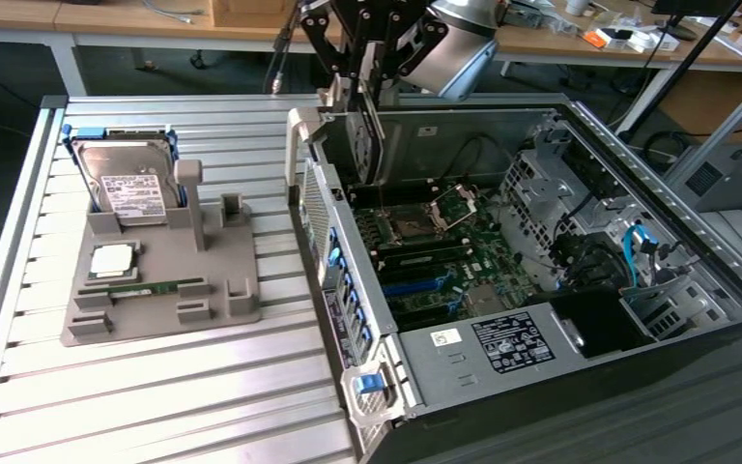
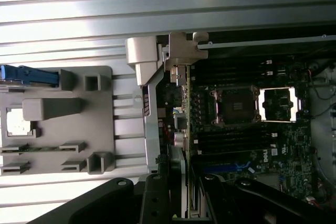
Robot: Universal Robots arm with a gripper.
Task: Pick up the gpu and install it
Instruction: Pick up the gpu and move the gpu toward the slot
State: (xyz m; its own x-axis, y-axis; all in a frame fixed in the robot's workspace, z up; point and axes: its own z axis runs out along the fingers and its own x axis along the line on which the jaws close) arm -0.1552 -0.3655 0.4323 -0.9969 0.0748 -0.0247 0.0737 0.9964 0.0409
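Observation:
The gpu (image 1: pixel 368 130) hangs upright from my gripper (image 1: pixel 364 63), a thin dark card seen edge-on with a silver end bracket. It hovers just inside the rear wall of the open computer case (image 1: pixel 680 242), above the motherboard (image 1: pixel 436 242). In the wrist view the gpu (image 2: pixel 180 108) runs as a narrow strip from between my gripper's (image 2: pixel 181 200) black fingers (image 2: pixel 152 198) toward its silver bracket (image 2: pixel 178 59) by the case wall. The gripper is shut on the card's upper edge.
A grey fixture (image 1: pixel 236 300) on the slatted aluminium table (image 1: pixel 152 396) holds a silver hard drive (image 1: pixel 127 184), a CPU chip (image 1: pixel 113 259) and a RAM stick (image 1: pixel 152 287). Drive cages and cables fill the case on the exterior view's right.

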